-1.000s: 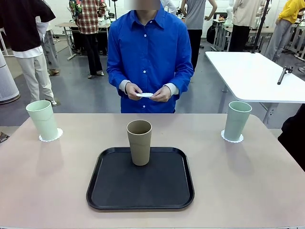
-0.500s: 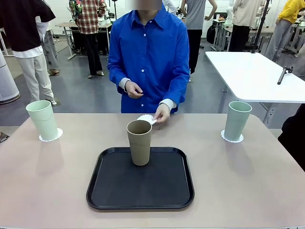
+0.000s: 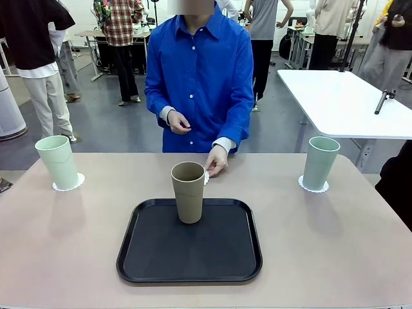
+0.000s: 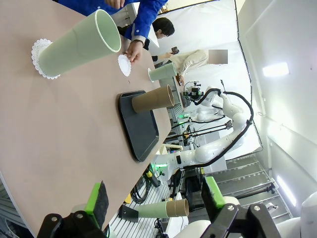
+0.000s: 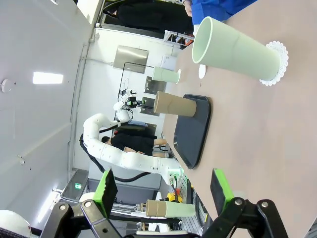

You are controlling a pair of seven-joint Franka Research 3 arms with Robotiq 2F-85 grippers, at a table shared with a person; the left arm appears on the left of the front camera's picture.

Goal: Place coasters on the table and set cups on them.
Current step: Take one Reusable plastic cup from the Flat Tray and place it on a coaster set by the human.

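Brown cup point(image 3: 188, 192) stands on the tray point(image 3: 193, 257), not yet on a coaster. Just beyond the tray's far edge the person's hand point(image 3: 216, 161) lays the third coaster point(image 4: 124, 65) on the table point(image 3: 335, 251), evidently as that cup's seat. Left mint cup point(image 3: 58, 161) sits on the left coaster point(image 3: 68, 185) and right mint cup point(image 3: 320, 162) on the right coaster point(image 3: 313, 187), both well out from the tray. Left gripper point(image 4: 153, 197) and right gripper point(image 5: 163, 191) have jaws wide and empty, and hang well back from the tray, likely leaving the person room.
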